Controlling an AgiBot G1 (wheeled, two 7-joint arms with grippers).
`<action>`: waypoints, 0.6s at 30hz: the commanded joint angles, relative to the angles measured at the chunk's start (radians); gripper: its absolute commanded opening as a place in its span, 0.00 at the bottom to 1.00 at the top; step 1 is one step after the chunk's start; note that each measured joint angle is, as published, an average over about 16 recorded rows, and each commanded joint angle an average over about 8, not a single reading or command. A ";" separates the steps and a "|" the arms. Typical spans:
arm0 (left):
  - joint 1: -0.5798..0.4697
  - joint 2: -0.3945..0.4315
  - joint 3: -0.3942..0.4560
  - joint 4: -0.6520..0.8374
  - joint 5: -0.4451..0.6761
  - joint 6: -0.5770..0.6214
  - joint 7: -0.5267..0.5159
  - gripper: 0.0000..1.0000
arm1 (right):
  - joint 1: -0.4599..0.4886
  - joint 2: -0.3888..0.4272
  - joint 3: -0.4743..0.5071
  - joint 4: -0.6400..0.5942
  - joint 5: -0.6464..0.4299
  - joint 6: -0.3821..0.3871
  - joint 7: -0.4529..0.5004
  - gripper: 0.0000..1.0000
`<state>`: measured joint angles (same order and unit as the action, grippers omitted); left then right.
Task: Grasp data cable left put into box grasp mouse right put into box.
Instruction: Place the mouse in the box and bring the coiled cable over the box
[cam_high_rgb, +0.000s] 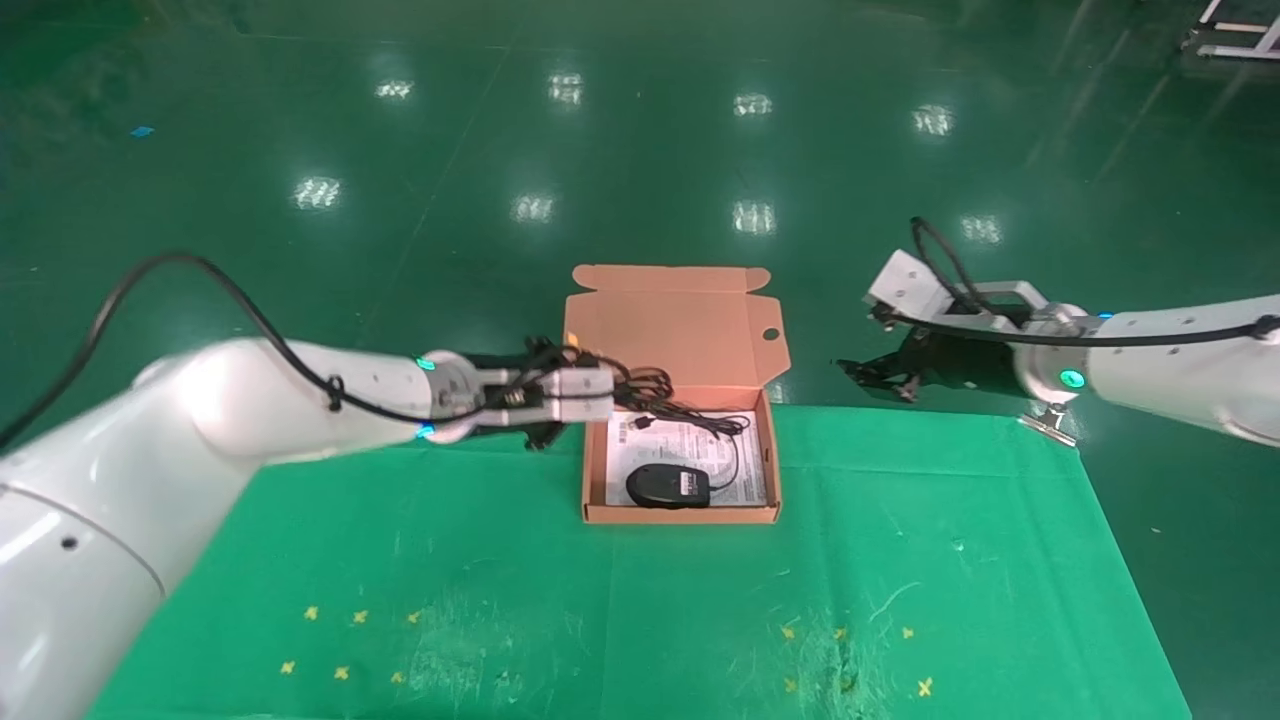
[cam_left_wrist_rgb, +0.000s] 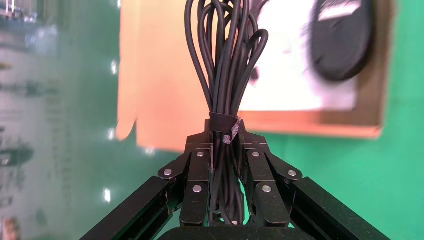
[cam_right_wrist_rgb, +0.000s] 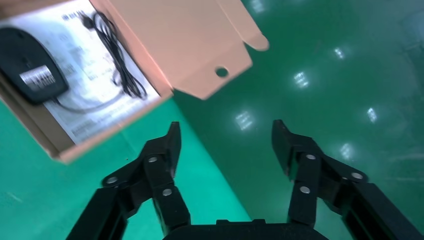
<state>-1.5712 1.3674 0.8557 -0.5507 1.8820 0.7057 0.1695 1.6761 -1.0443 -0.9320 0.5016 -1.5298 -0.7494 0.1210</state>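
At the far middle of the green worktop (cam_high_rgb: 900, 560) sits the box (cam_high_rgb: 592, 470), its tabbed lid folded back and lying open, the round hole near the lid's right edge; the mouse (cam_high_rgb: 668, 486) lies inside on the white printed sheet (cam_high_rgb: 690, 440), toward the near wall, its thin cord (cam_high_rgb: 725, 428) looping across the sheet toward the far left corner; the left hand (cam_left_wrist_rgb: 225, 137) hovers at the box's far left corner, its fingers pressed together on the data cable (cam_left_wrist_rgb: 225, 65), pinching the bundle at its wrap band so the black loops fan out over the box's left edge; the right hand (cam_right_wrist_rgb: 225, 145) hangs off the worktop's far right corner, above the glossy green floor (cam_high_rgb: 300, 130), well apart from the box, its fingers spread wide with nothing between them.
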 joint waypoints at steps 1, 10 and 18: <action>0.015 0.003 0.018 0.000 -0.057 -0.010 0.049 0.00 | 0.003 0.026 -0.001 0.011 -0.005 -0.004 0.003 1.00; 0.025 0.003 0.119 -0.024 -0.258 -0.010 0.160 0.00 | -0.003 0.119 0.005 0.107 -0.003 -0.027 0.036 1.00; 0.017 0.003 0.183 -0.025 -0.362 -0.035 0.194 0.71 | -0.012 0.157 0.004 0.167 -0.008 -0.031 0.067 1.00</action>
<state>-1.5535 1.3705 1.0306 -0.5741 1.5332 0.6730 0.3591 1.6659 -0.8912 -0.9282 0.6611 -1.5376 -0.7797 0.1840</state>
